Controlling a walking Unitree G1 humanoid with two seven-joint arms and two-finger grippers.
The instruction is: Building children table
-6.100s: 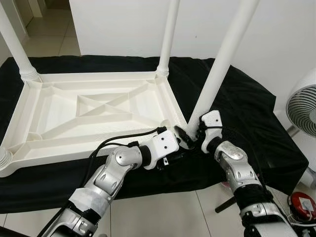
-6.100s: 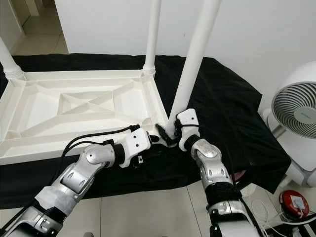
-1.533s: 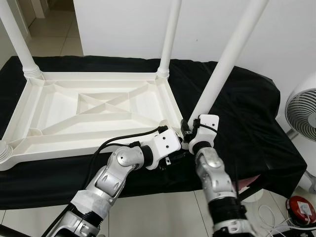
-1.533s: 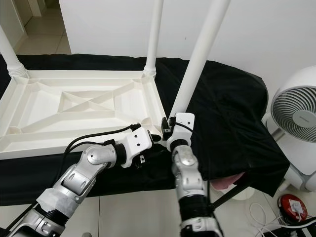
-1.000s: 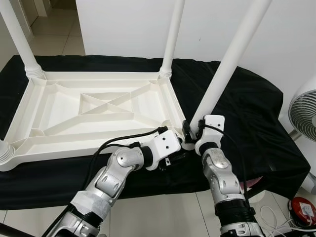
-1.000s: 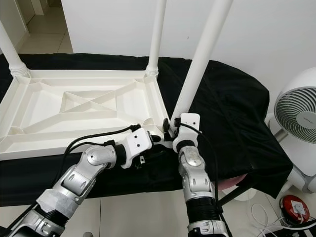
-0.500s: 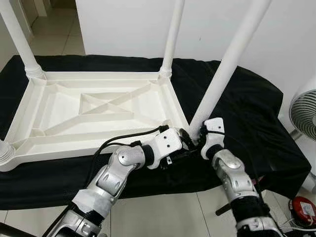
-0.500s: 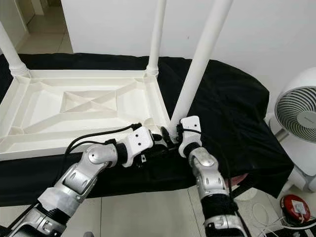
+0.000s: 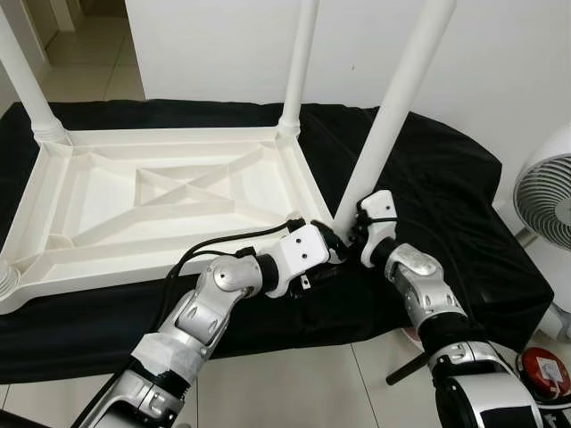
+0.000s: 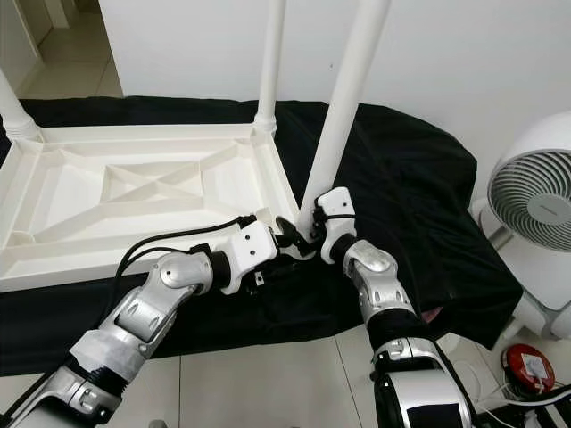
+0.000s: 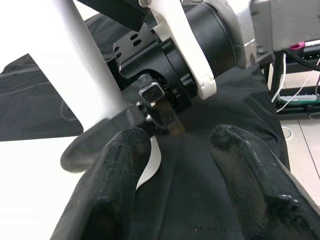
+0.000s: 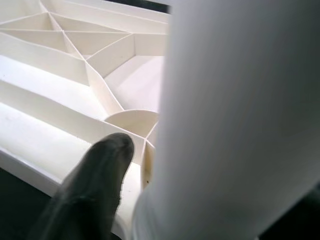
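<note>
— Black cloth [image 9: 446,187] covers a low platform against a white wall; what lies on it in the left eye view?

— An upturned white children's table [image 9: 169,201], its ribbed underside facing up. Upright legs stand at its corners, and the nearest leg [image 9: 393,107] rises at the corner closest to the robot. A white fan [image 9: 546,196] stands at the right edge.

— And the right eye view?

— Both grippers meet at the base of that leg. The left gripper [image 10: 294,239] reaches in from the left, the right gripper [image 10: 314,230] from the right, both tight against the corner socket. A red object [image 10: 528,366] lies on the floor tiles near the fan.

— Left wrist view?

— The left gripper's fingers [image 11: 117,175] stand apart with black cloth between them, gripping nothing. One fingertip touches the table's white edge. Just beyond sits the right gripper's black-and-white wrist housing, beside the leg's base.

— Right wrist view?

— The leg looms pressed close to the camera. One dark finger [image 12: 95,185] rests against a rib of the table's underside beside the socket. Whether that gripper clamps the leg cannot be told.

— Any readable writing?

— None legible.
</note>
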